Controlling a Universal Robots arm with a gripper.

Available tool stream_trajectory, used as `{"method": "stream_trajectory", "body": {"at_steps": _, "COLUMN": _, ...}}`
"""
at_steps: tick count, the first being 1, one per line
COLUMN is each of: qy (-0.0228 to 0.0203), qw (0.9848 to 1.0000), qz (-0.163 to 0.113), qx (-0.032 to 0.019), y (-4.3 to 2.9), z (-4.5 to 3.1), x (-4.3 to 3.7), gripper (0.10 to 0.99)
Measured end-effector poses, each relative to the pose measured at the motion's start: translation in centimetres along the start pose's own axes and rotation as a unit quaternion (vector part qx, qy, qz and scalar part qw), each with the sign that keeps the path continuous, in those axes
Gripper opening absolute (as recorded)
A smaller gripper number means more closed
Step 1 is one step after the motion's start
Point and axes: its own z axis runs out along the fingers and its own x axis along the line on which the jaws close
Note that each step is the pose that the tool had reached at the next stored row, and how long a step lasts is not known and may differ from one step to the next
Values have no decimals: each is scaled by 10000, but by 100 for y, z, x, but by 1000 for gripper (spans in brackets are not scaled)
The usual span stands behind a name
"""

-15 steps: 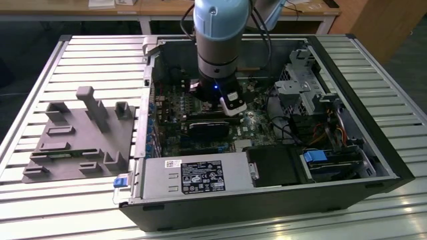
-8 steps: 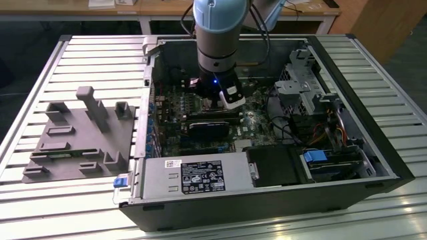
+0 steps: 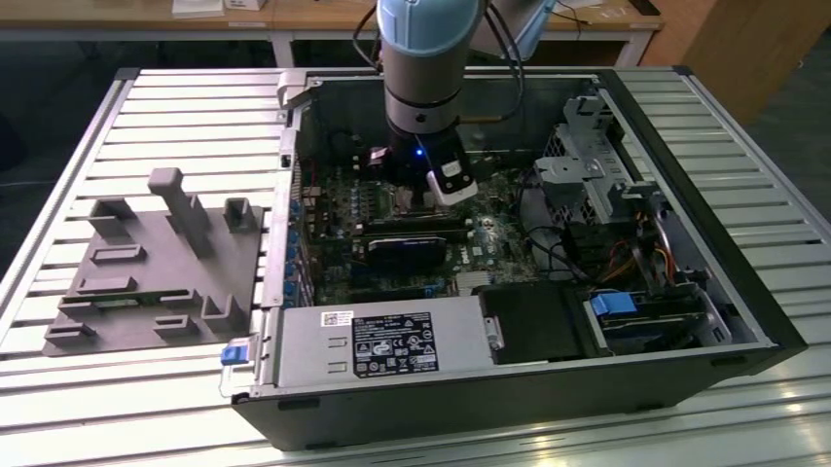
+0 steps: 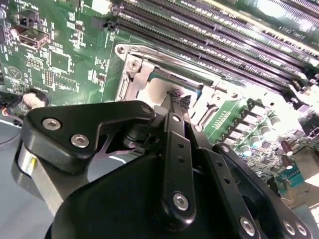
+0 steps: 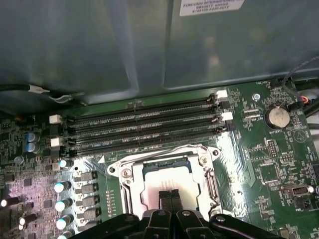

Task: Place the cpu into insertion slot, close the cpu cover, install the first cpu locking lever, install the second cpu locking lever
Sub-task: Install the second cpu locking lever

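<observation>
Gripper (image 5: 171, 195) fingertips pressed together, nothing between them, tips touching cpu (image 5: 162, 185) seated in insertion slot (image 5: 124, 174); cpu cover (image 4: 130, 67) down around chip.

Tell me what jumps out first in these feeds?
The arm plunging into the open computer case in the exterior view, claw low over the board. In both wrist views, its closed black fingertips sit at the silvery cpu, framed by the insertion slot beside the long memory slots.
</observation>
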Motion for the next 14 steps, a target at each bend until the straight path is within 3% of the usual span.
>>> {"method": "stream_trajectory", "body": {"at_steps": 6, "qy": -6, "qw": 10000, "qz": -2, "qx": 35, "y": 53, "z": -83, "x": 4, "gripper": 102}}
{"method": "stream_trajectory", "body": {"at_steps": 11, "qy": -25, "qw": 9999, "qz": -9, "qx": 139, "y": 88, "z": -172, "x": 4, "gripper": 102}}
{"method": "stream_trajectory", "body": {"at_steps": 14, "qy": -35, "qw": 9998, "qz": -13, "qx": 201, "y": 94, "z": -187, "x": 4, "gripper": 102}}
